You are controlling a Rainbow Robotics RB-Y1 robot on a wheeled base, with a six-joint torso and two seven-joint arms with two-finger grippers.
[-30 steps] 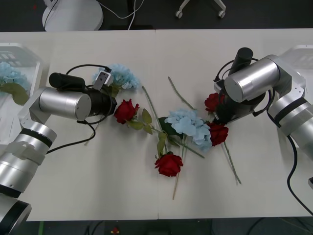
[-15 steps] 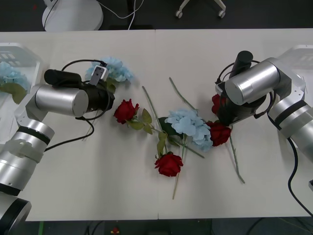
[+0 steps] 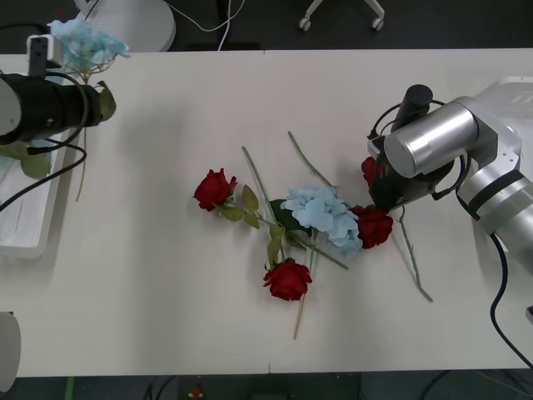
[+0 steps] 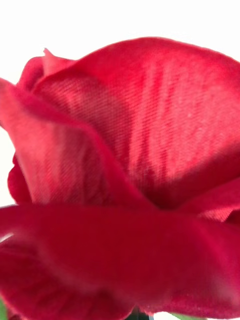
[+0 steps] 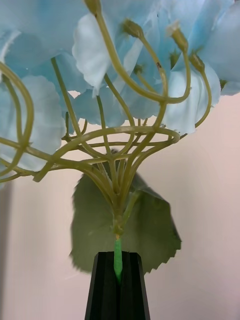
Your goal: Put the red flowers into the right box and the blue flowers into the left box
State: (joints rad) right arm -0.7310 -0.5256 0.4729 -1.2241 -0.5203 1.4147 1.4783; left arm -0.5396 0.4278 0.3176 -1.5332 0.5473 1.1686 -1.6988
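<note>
Left gripper [image 5: 118, 285] pinches blue flower [image 5: 120, 75] (stem).

Right gripper's fingers: concealed behind the right arm's silver housing [image 3: 433, 137] in the front view; a blurred red rose [image 4: 125, 175] blocks the right wrist camera. Beside that housing, a second rose [image 3: 371, 169] is half covered. The left box [image 3: 25, 237] is cut off at the picture's edge, partly behind the left arm [image 3: 37, 108].
</note>
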